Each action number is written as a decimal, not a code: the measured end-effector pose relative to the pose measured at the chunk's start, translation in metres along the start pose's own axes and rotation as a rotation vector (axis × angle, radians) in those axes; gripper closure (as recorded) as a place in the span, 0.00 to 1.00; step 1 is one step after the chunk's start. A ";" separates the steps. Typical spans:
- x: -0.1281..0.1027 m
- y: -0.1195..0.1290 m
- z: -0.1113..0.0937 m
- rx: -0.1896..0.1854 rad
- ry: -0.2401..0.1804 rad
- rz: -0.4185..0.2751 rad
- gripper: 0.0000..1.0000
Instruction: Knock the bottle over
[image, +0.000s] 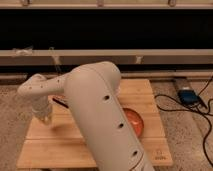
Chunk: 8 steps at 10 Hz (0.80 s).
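Observation:
My white arm (100, 120) sweeps across the wooden table (150, 95) from the front to the left. Its wrist (39, 90) bends down at the table's left side. The gripper (45, 116) hangs below the wrist, low over the left part of the tabletop. A pale translucent shape sits right at the gripper's tip, and I cannot tell whether it is part of the gripper or an object. I cannot make out the bottle as a separate thing; the arm hides much of the table's middle.
An orange bowl (134, 122) sits on the table right of the arm, partly hidden by it. A small dark object (60, 101) lies just right of the gripper. A blue device (189, 96) with black cables lies on the floor at right. A rail and dark wall run behind.

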 end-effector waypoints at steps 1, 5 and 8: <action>0.000 0.001 -0.009 -0.002 -0.014 -0.011 0.71; 0.002 -0.008 -0.067 -0.002 -0.084 -0.041 0.71; 0.014 -0.039 -0.091 0.007 -0.143 -0.020 0.73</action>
